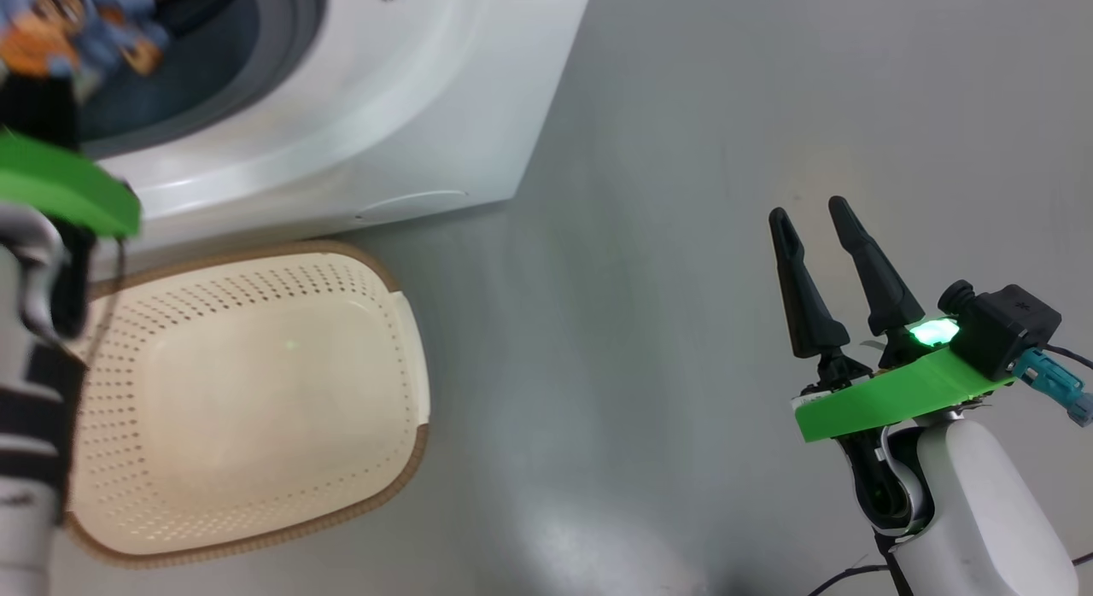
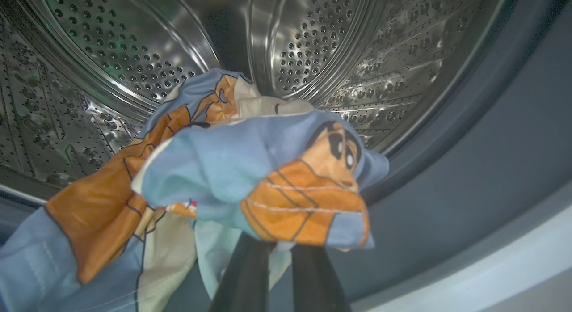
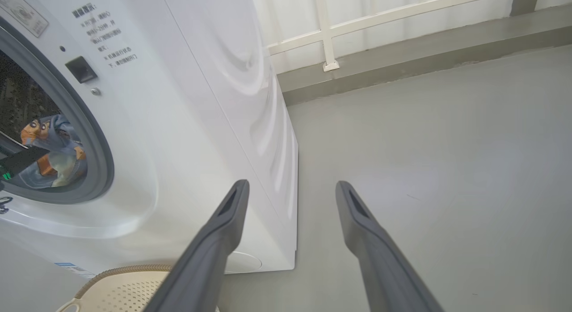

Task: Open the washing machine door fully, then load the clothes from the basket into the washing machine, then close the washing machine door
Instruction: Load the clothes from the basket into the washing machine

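The left gripper (image 2: 280,254) is seen at the bottom centre of the left wrist view, its two dark fingers drawn close together and clamped on the clothes (image 2: 250,169), a bundle of light blue fabric with orange-brown cartoon prints and a cream-white piece. The fingertips themselves are covered by the cloth. The bundle is held up at the mouth of the steel perforated drum (image 2: 313,44), which takes up the top of that frame, while the grey-blue door seal (image 2: 469,169) is seen curving down the right side. In the head view the same bundle is found blurred in the upper left corner, against the dark opening of the white washing machine (image 1: 384,109). The cream-white basket (image 1: 248,391), with perforated sides and a brown woven-look rim, is placed on the grey floor (image 1: 683,237) at the lower left of the frame, just beside the foot of the machine. The right gripper (image 1: 809,212) is seen at the lower right of the head view, well apart from the basket and the machine; its fingers are spread wide and nothing is held between them. A white railing (image 3: 326,30) is seen at the top of the right wrist view, behind the machine.
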{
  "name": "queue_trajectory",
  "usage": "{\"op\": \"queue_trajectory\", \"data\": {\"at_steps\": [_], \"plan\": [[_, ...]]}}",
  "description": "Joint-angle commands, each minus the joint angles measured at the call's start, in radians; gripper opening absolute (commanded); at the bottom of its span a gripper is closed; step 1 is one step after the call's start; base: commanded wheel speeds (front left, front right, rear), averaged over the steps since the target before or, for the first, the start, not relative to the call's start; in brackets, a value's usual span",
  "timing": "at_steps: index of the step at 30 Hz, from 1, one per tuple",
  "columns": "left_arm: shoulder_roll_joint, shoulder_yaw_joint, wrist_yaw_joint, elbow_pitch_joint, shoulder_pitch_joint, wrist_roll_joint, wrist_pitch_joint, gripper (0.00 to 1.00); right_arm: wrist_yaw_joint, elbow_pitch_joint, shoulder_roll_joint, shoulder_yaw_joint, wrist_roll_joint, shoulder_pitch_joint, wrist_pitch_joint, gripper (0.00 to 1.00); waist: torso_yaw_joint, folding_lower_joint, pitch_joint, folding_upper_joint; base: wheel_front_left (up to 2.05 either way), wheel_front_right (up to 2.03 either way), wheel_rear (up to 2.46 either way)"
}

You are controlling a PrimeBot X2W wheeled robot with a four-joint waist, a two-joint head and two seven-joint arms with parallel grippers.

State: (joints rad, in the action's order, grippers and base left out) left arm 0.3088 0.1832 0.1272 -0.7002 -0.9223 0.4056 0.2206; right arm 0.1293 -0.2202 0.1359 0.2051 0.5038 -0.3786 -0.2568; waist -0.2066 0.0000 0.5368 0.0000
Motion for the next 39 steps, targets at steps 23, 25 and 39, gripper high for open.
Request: {"op": "queue_trajectory", "data": {"at_steps": [23, 25, 39], "plan": [[0.17, 0.026, -0.015, -0.477, -0.536, -0.062, -0.218, 1.0, 0.001, 0.037, -0.048, 0.019, 0.01, -0.01, -0.005, 1.0, -0.189, 0.0, 0.137, 0.0, 0.0, 0.0, 0.0], [0.157, 0.028, -0.013, -0.511, -0.54, -0.052, -0.264, 1.0, 0.001, 0.035, -0.043, 0.014, 0.006, -0.007, -0.005, 1.0, -0.183, 0.0, 0.125, 0.0, 0.0, 0.0, 0.0], [0.065, 0.042, 0.003, -0.519, -0.417, 0.021, -0.069, 1.0, 0.001, 0.018, -0.002, 0.019, 0.001, -0.007, -0.005, 1.0, -0.091, 0.0, 0.02, 0.0, 0.0, 0.0, 0.0]]}}
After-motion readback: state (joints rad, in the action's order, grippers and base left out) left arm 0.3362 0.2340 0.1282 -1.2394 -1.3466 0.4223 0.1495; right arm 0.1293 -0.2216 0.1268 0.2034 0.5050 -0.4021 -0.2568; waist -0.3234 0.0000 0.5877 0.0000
